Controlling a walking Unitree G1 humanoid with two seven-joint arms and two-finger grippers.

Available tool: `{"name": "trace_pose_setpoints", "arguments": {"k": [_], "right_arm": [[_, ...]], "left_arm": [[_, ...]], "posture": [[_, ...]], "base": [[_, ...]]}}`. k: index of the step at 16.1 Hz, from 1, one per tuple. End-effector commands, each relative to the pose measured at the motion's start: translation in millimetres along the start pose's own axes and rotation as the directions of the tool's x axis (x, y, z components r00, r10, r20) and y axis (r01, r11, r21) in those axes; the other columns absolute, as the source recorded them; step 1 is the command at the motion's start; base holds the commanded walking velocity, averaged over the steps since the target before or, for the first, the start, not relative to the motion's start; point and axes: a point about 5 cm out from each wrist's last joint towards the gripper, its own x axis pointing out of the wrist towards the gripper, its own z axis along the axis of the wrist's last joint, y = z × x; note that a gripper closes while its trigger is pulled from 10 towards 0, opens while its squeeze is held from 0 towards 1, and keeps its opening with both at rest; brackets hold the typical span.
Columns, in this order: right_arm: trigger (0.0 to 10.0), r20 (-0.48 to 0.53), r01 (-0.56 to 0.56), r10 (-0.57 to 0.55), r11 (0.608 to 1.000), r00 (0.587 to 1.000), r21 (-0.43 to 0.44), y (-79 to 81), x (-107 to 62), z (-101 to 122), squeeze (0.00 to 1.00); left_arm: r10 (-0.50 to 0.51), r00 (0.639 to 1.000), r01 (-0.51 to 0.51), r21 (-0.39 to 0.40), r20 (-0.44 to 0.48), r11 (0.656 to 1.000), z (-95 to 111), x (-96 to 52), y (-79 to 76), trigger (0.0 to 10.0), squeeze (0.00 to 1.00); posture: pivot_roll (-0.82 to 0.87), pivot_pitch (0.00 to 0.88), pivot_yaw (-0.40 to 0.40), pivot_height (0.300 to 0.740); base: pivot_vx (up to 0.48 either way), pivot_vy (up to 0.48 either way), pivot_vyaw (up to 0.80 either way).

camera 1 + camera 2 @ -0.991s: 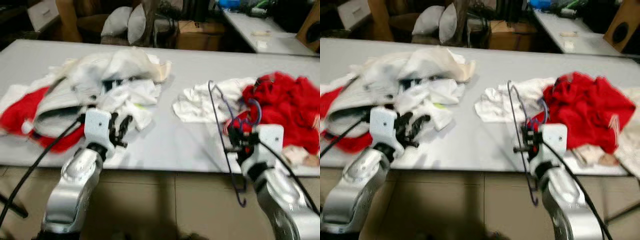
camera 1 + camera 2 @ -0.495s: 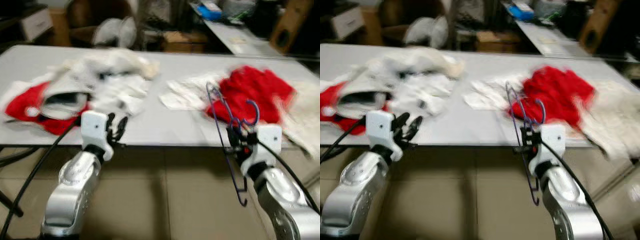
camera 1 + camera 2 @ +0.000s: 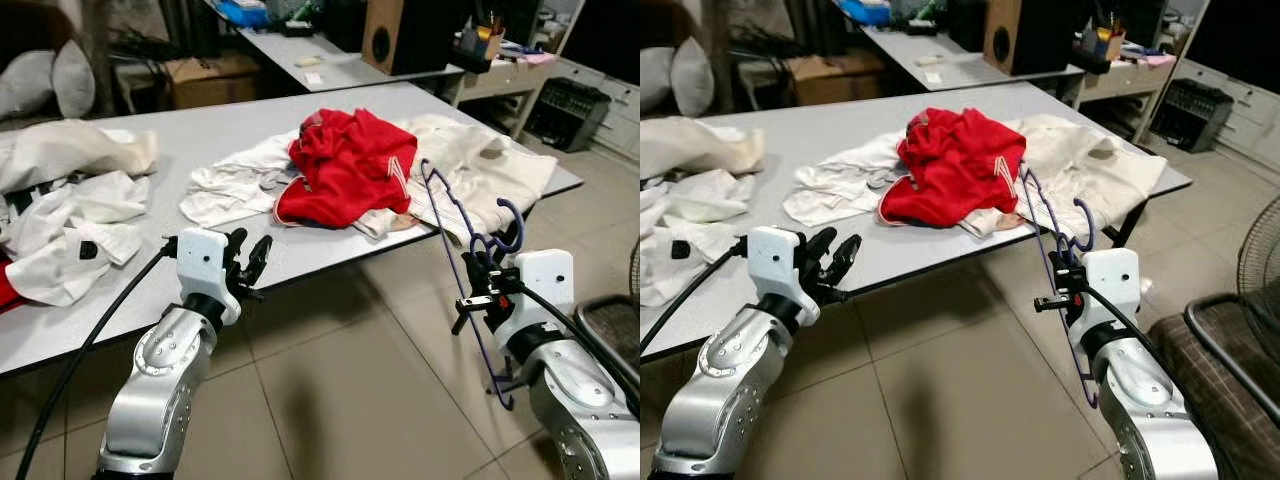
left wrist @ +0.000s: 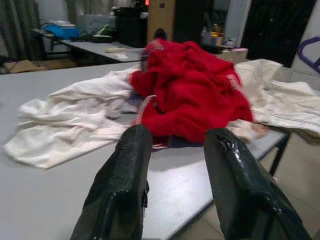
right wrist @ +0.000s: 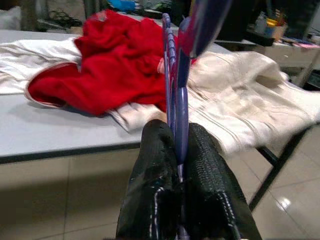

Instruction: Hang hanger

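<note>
A thin purple hanger (image 3: 462, 258) stands upright in my right gripper (image 3: 478, 287), which is shut on its wire just below the hook (image 5: 176, 95), off the table's near right corner over the floor. My left gripper (image 3: 248, 262) is open and empty at the front edge of the grey table (image 3: 200, 130). Between its two fingers (image 4: 122, 185) the left wrist view looks across the tabletop at a red garment (image 4: 192, 100).
On the table lie the red garment (image 3: 345, 165), white clothes (image 3: 230, 180) beside it, a cream garment (image 3: 480, 165) at the right end and more white clothes (image 3: 60, 200) on the left. A dark chair (image 3: 1230, 360) stands on the tiled floor at the right. Desks and a speaker stand behind.
The whole view has swung to the right and sharpened, so the table's right end and the floor beside it now show. Both grippers have swung round with the view; the hanger stays in the right one.
</note>
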Motion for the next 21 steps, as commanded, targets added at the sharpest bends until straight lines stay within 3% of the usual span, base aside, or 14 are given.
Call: {"name": "trace_pose_setpoints", "arguments": {"k": [1,2,3,6,10,15,19,21], "right_arm": [[10.0,0.027,-0.011,0.011,1.0,1.0,-0.013,1.8,2.4,4.7,0.0],[10.0,0.028,-0.01,0.011,1.0,1.0,-0.016,1.4,2.6,4.8,0.0],[10.0,0.03,-0.008,0.009,1.0,0.999,-0.017,0.9,2.9,5.2,0.0],[10.0,0.037,0.0,0.001,1.0,0.999,-0.009,-0.4,3.8,6.7,0.0],[10.0,0.041,-0.002,0.002,1.0,0.999,-0.012,-0.5,4.2,7.4,0.0],[10.0,0.049,0.002,-0.001,1.0,0.999,-0.023,-2.6,2.7,9.4,0.0],[10.0,0.076,-0.038,0.041,0.999,0.996,-0.038,-2.2,-0.7,11.7,0.0],[10.0,0.075,-0.05,0.049,0.999,0.996,0.01,-4.7,-4.3,10.5,0.0]], "left_arm": [[0.031,0.999,-0.031,-0.002,-0.009,1.0,-1.3,1.4,6.4,10.0,0.47],[0.038,0.999,-0.038,0.004,-0.015,0.999,-2.0,2.5,7.3,10.0,0.67],[0.042,0.999,-0.042,0.001,-0.014,0.999,-1.7,3.9,7.6,10.0,1.0],[0.04,0.999,-0.04,0.007,0.008,0.999,2.0,7.4,6.5,10.0,1.0],[0.042,0.999,-0.042,0.009,0.015,0.999,2.6,8.6,6.4,10.0,1.0],[0.052,0.998,-0.052,0.005,0.026,0.999,2.8,9.1,6.1,10.0,1.0],[0.107,0.987,-0.103,-0.044,0.12,0.994,15.0,7.7,11.5,10.0,1.0],[0.052,0.988,-0.041,-0.078,0.143,0.996,18.7,8.1,11.7,10.0,1.0]], "posture": [[0.0,0.0,-0.035,0.74],[-0.01,0.0,-0.032,0.74],[-0.01,0.0,-0.032,0.74],[-0.01,0.0,-0.029,0.74],[-0.01,0.0,-0.03,0.74],[-0.03,0.0,-0.032,0.74],[-0.03,0.0,-0.037,0.74],[-0.06,0.0,-0.014,0.74]], "base": [[0.416,0.0,0.0],[0.42,0.0,0.0],[0.42,0.0,0.0],[0.426,0.0,0.0],[0.425,0.0,-0.76],[0.423,0.0,0.0],[0.195,0.0,0.0],[0.0,0.0,0.0]]}}
